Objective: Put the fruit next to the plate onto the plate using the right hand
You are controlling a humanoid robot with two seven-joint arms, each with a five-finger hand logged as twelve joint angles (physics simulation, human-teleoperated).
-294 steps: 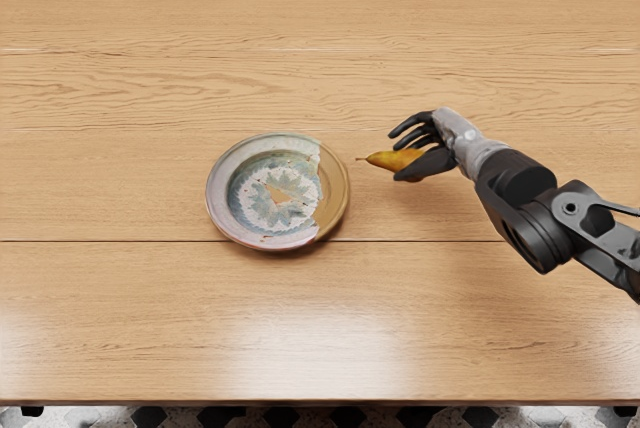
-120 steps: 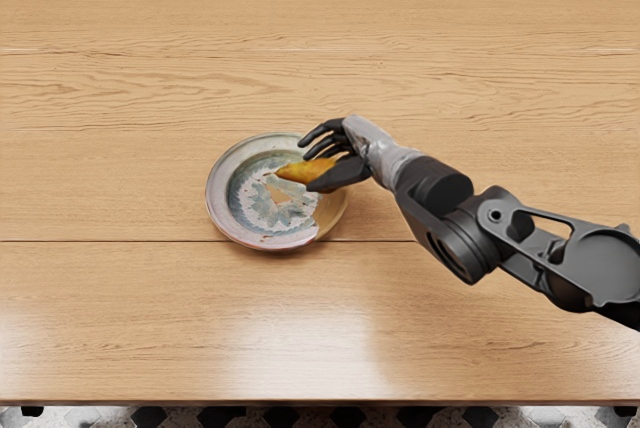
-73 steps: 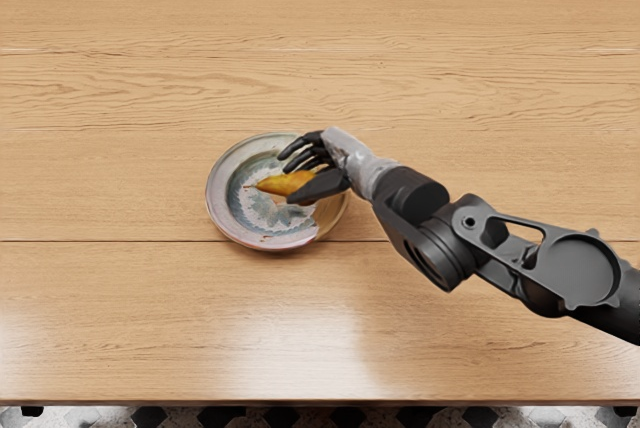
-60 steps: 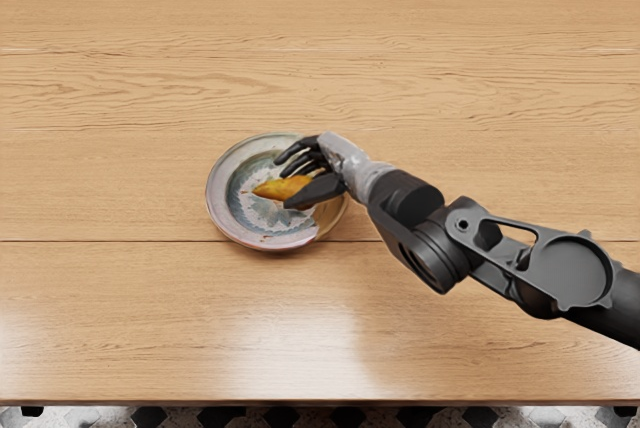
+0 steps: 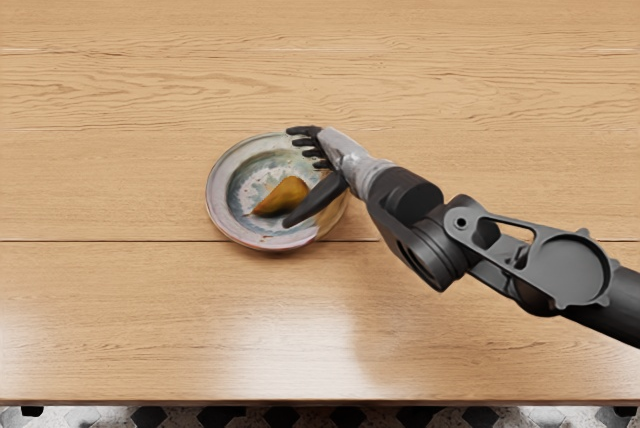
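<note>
A yellow-brown pear (image 5: 279,194) lies on its side inside the patterned ceramic plate (image 5: 222,191), near the middle of the table. My right hand (image 5: 311,175) hovers over the plate's right half, just right of the pear. Its fingers (image 5: 303,138) are spread wide and the thumb points down-left toward the plate's near rim. Nothing is held in it. The right arm (image 5: 480,253) comes in from the right edge, low across the table. No left arm shows.
The wooden table (image 5: 320,68) stretches wide around the plate, with an orange wall behind its far edge and a tiled floor below the near edge.
The hand carried the pear leftward from beside the plate to over it. In the last half second the fingers spread apart and the pear dropped onto the plate.
</note>
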